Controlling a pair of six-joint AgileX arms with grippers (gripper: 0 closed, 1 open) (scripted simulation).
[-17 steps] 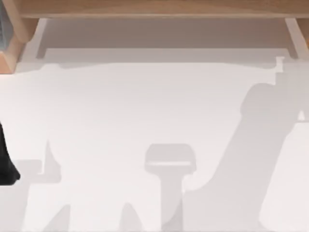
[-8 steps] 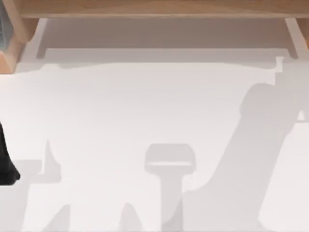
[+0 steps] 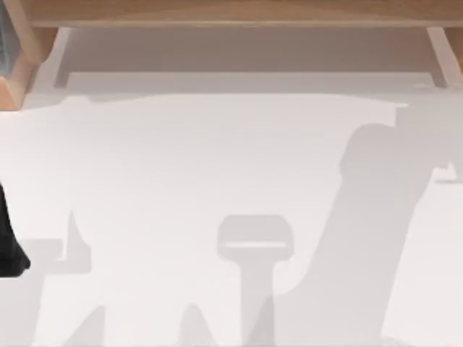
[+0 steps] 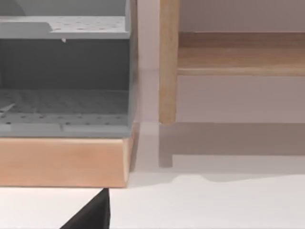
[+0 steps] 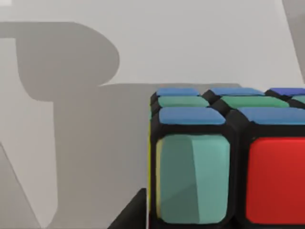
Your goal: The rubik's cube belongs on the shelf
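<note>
At the far left edge of the top view, a black piece of my left arm (image 3: 10,246) stood against the white table (image 3: 217,159), about two thirds of the way down the frame. Along the top of that frame, the shelf (image 3: 231,13) ran as a light-brown board from one side to the other, with a wooden support slanting down at each upper corner. Grey shadows of the arms lay over the lower half of the table, the broadest one (image 3: 376,217) rising at the right towards the shelf's right support.

From the left wrist, a grey perforated rack (image 4: 62,71) took up the upper left of the frame, seated on a light wooden base (image 4: 62,162). Just right of it rose one upright post of the shelf, with the shelf's board reaching off to the upper right. A black wedge of the left gripper (image 4: 90,217) poked in at the bottom edge, left of centre; whether it was open or closed could not be told.

From the right wrist, the rubik's cube (image 5: 228,162) sat large in the lower right of the frame, showing blue and green stickers on top and a teal and a red one on the near face. A black sliver of the right gripper (image 5: 128,214) met its lower left corner. Whether that gripper was clamped on the cube could not be told.
</note>
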